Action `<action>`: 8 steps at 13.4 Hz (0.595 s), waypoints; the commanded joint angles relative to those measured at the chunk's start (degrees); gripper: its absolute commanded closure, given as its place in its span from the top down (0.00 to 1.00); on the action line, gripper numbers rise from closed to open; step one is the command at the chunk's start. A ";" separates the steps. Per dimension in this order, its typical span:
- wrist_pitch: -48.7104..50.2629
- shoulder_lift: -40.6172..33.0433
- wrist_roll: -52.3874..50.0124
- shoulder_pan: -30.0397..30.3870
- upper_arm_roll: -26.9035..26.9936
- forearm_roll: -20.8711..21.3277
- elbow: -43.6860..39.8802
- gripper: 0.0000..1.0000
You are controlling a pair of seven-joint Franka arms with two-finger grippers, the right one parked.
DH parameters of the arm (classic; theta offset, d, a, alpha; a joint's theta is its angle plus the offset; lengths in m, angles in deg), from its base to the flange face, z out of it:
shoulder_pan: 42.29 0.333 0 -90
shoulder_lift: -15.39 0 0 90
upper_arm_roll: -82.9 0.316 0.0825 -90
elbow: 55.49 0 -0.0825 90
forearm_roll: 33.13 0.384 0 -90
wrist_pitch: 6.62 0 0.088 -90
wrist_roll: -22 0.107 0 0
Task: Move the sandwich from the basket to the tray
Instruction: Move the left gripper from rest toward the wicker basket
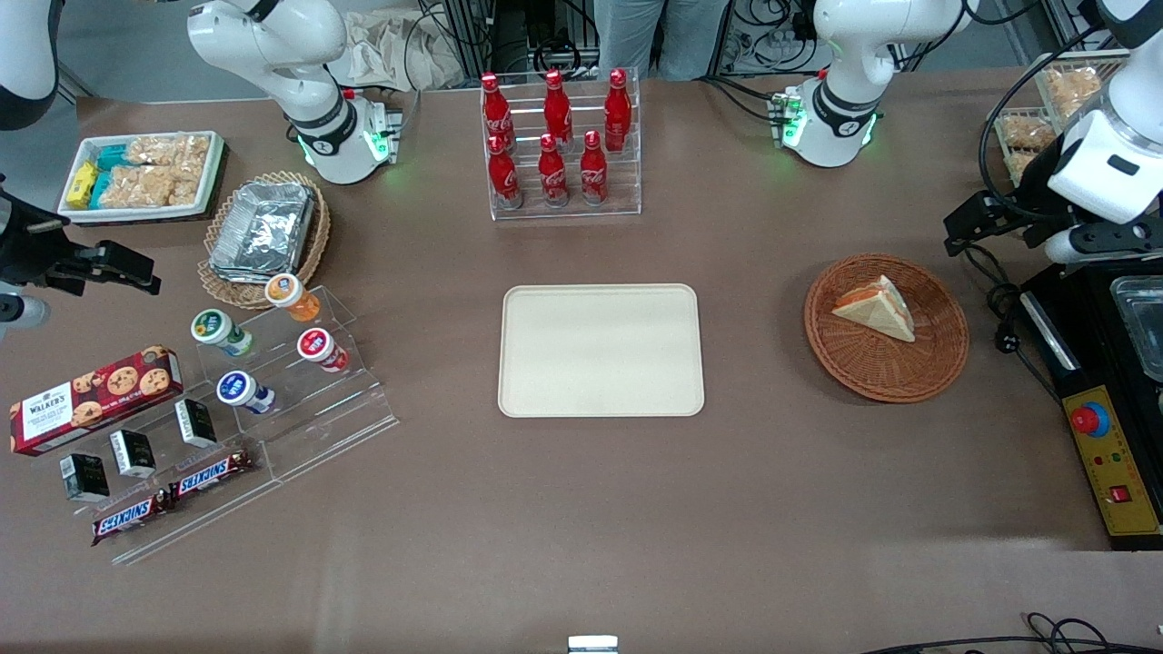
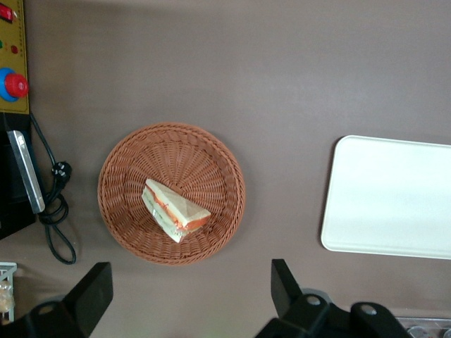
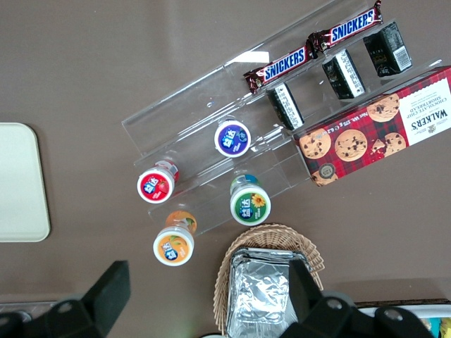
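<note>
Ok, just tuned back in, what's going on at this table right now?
The left arm's gripper hangs open above the table near the wicker basket, holding nothing. The sandwich lies in that basket, untouched. The tray sits bare at mid-table, toward the parked arm's end from the basket. The pick has not yet begun.

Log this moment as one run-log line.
phase: pre-grasp | hand: open, above table beside basket | sandwich: in basket, untouched | tray: bare
</note>
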 commanded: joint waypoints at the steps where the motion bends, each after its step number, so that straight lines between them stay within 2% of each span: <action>1: 1.94 0.60 0.14 0.78 -0.36 0.28 -1.70 1.00; 8: 2.82 0.51 -3.01 0.87 -0.19 0.37 -1.44 1.00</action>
